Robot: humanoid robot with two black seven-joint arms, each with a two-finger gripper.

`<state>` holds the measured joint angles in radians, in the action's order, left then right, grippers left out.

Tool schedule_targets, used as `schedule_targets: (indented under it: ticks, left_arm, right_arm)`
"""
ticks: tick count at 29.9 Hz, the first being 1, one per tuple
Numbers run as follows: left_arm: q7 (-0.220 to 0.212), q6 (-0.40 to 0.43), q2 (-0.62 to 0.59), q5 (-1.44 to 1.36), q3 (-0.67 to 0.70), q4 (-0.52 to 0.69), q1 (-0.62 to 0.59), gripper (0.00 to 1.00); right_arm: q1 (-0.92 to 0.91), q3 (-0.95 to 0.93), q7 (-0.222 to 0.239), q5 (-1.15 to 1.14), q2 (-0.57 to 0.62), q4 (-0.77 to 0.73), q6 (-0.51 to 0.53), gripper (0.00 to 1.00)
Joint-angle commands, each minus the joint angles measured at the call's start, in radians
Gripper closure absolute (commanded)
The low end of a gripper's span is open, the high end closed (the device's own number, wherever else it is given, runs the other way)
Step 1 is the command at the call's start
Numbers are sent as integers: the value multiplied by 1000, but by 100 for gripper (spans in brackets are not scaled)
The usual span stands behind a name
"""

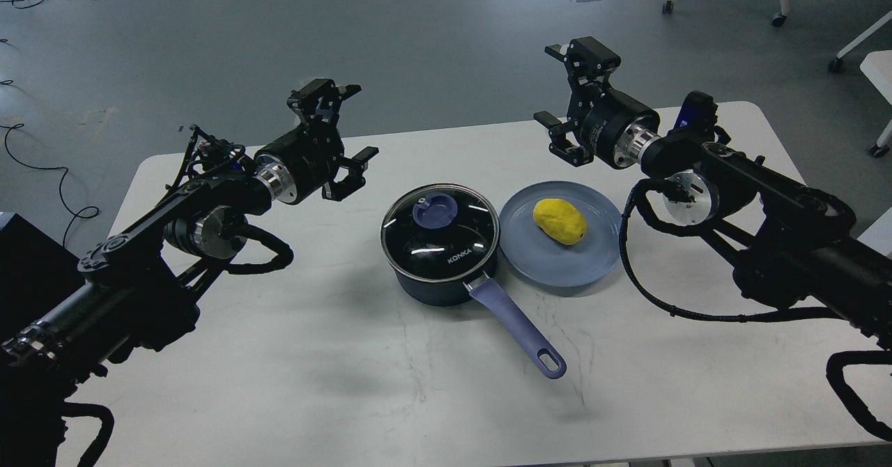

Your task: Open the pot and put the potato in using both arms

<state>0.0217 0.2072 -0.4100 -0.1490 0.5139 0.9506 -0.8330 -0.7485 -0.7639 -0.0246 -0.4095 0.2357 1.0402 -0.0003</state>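
The dark navy pot stands in the middle of the white table, its glass lid with a lavender knob in place and its lavender handle pointing toward the near right. Just right of it, the yellow potato lies on a light-blue plate. My left gripper hovers open to the upper left of the pot, holding nothing. Above and behind the plate my right gripper hangs open and empty as well.
Both black arms reach in over the table's left and right sides, with cable loops drooping near the plate. Grey floor lies beyond the far edge, with cables at left and chair legs with casters at upper right.
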Motion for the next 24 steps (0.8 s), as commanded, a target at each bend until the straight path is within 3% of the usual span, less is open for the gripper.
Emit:
schedule_targets:
  ticks: [1, 24]
  left_arm:
    - [0, 38, -9, -1, 11, 13, 20, 2]
    - [4, 47, -36, 11, 54, 27, 29, 2]
  right_arm:
    - [0, 3, 0, -2, -3, -2, 0, 0]
    - [-20, 8, -2, -2, -3, 4, 2, 0]
